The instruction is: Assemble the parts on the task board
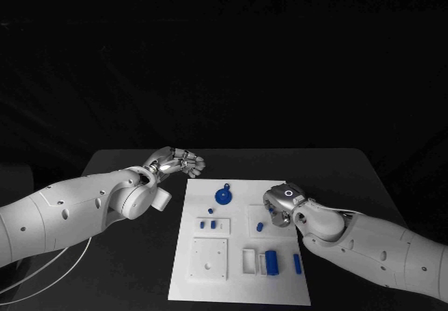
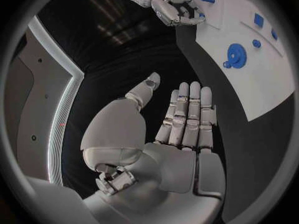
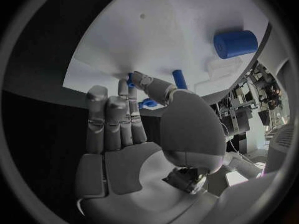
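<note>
"Where was the white board?"

"The board (image 1: 210, 285) lay flat in the middle of the dark desk (image 1: 131, 162), between the two arms."

"And the little blue pieces?"

"They were spread out on it. A round blue wheel (image 1: 223, 195) sat near the far end. Two small blue pegs (image 1: 207, 224) stood side by side in the middle. A fat blue tube (image 1: 270, 261) and a thin blue stick (image 1: 297, 262) lay near the close end."

"What was the left hand doing?"

"The left hand (image 1: 175, 161) was off the board, over the desk beside the far corner. Its fingers (image 2: 187, 115) were straight and apart from the thumb, holding nothing."

"And the right hand?"

"The right hand (image 1: 280, 204) was over the board's right side. Its fingers (image 3: 112, 119) were bent in toward the thumb. The thumb tip was right by a small blue piece (image 3: 129, 79), but I couldn't tell if it was touching."

"Was the job nearly done?"

"I didn't think so. Most pieces were loose and apart, and a square plate (image 1: 208, 258) was bare. It looked like most of the work was left."
</note>
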You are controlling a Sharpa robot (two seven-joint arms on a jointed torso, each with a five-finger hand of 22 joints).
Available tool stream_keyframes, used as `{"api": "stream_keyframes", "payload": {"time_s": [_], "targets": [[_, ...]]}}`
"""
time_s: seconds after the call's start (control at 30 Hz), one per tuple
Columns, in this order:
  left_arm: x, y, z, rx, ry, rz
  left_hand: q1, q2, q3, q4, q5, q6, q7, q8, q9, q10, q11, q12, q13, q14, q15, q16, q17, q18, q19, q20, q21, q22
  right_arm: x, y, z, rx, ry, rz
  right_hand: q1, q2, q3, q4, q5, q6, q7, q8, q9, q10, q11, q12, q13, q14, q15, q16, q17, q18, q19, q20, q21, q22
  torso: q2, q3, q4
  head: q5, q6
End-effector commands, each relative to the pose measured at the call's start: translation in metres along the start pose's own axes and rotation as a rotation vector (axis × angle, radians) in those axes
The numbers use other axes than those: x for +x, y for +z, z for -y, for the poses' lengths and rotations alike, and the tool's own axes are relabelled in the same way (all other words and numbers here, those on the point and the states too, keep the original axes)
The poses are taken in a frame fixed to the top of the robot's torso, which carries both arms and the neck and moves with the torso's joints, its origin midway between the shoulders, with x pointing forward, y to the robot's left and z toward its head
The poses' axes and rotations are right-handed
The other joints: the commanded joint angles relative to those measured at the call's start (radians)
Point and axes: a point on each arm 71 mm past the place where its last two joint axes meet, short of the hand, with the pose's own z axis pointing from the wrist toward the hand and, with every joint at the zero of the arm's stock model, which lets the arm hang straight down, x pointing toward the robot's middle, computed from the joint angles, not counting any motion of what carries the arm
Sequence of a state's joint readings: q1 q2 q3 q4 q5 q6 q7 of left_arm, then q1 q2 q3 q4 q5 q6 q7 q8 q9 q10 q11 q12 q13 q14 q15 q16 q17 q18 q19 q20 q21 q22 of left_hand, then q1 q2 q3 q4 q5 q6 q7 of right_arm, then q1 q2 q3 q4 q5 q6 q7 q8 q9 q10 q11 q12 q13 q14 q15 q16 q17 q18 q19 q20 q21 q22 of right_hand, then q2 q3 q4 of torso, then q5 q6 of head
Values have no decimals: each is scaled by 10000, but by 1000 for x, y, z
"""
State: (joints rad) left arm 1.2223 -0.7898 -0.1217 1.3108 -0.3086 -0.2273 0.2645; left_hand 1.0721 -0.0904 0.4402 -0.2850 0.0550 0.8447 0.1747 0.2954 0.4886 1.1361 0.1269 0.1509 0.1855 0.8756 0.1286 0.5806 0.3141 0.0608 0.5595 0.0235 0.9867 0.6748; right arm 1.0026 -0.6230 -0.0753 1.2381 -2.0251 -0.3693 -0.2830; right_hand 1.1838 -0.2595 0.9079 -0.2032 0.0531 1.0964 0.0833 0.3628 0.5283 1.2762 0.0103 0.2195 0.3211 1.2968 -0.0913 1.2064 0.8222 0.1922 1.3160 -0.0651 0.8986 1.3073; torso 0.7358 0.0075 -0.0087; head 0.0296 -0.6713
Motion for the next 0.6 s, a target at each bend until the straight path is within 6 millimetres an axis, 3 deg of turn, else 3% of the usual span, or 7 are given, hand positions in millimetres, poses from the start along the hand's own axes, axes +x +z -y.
{"api": "stream_keyframes", "payload": {"time_s": [0.03, 0.43, 0.6], "targets": [[0, 0, 1, 98, -86, 64, -87, 22, -56, 22, 2, -40, -11, 42, -13, -58, 26, -44, -15, 51, 7, -56, 15, 192, -35, 58, -55, 12, -4, 1, -2, -87, -88, 276, -1, 20, 44, -32, -44, 53, -1, 40, 17, 750, 23, 39, 20, -4, -67, 36, 11, 696, -22, -83, 70, 232, -1, 1, 2, -6, 2], [-1, 0, 1, 82, -79, 98, -95, 21, -56, 20, 2, -43, -12, 44, -14, -60, 26, -45, -17, 57, 7, -75, 27, 193, -35, 57, -56, 15, -14, -3, 0, -57, 79, 369, -16, 6, 45, -21, -44, 72, -9, 47, 31, 769, 14, 42, 55, 4, -76, 43, 22, 696, -10, -106, 112, 231, 0, -7, -3, 4, 1], [-3, 0, 1, 79, -71, 140, -98, 20, -56, 19, 2, -45, -12, 44, -15, -60, 27, -45, -18, 59, 7, -83, 32, 193, -35, 57, -58, 16, -27, -8, 1, -99, 290, 669, -16, -1, 52, -18, -44, 78, -12, 49, 36, 775, 10, 41, 68, 6, -80, 45, 26, 696, -11, -113, 125, 230, -9, -11, -8, 19, -12]]}}
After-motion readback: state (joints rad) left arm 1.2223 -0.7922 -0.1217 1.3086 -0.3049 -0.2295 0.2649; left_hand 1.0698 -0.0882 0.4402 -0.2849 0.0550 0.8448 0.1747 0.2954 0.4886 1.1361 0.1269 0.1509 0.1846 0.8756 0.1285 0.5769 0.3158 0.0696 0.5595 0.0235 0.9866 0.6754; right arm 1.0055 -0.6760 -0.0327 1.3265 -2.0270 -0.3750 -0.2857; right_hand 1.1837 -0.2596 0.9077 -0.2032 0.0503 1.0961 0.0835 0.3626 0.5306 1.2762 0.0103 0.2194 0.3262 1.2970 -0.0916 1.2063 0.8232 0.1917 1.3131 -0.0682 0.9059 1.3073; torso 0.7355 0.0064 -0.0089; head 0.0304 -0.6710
